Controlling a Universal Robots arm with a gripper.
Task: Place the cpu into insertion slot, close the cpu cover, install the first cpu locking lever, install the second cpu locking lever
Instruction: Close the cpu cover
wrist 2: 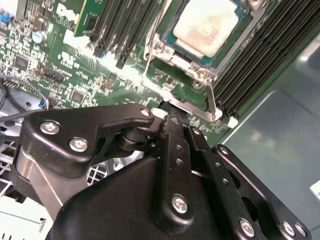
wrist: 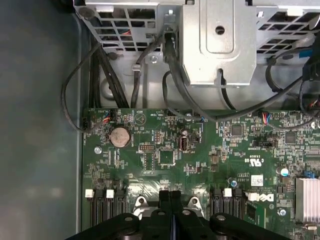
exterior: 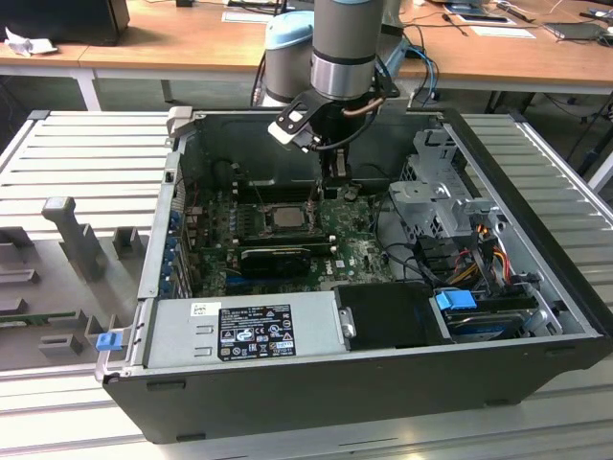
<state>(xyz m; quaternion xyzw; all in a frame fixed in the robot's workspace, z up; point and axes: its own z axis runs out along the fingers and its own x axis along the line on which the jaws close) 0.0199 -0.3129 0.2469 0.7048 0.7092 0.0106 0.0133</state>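
Note:
The cpu (exterior: 287, 217) lies in its socket on the green motherboard; in the second wrist view the cpu (wrist 2: 207, 25) shows its pale grey top. The cpu cover (wrist 2: 199, 71), a thin metal frame, stands open beside it. A thin wire locking lever (wrist 2: 149, 47) runs along one side of the socket. My gripper (exterior: 332, 185) hangs inside the case just beyond the socket's edge, on the exterior view's right of the cpu. Its black fingers are pressed together in both wrist views, gripper (wrist 2: 169, 109) and gripper (wrist: 170, 196), with nothing visible between them.
The open computer case (exterior: 536, 220) surrounds the work. A long black card (exterior: 278, 257) sits in front of the socket, and a power supply (exterior: 244, 326) in front of that. A metal drive cage (wrist: 215, 45) with cables (wrist: 175, 80) is close by. Memory slots (wrist 2: 260, 60) flank the socket.

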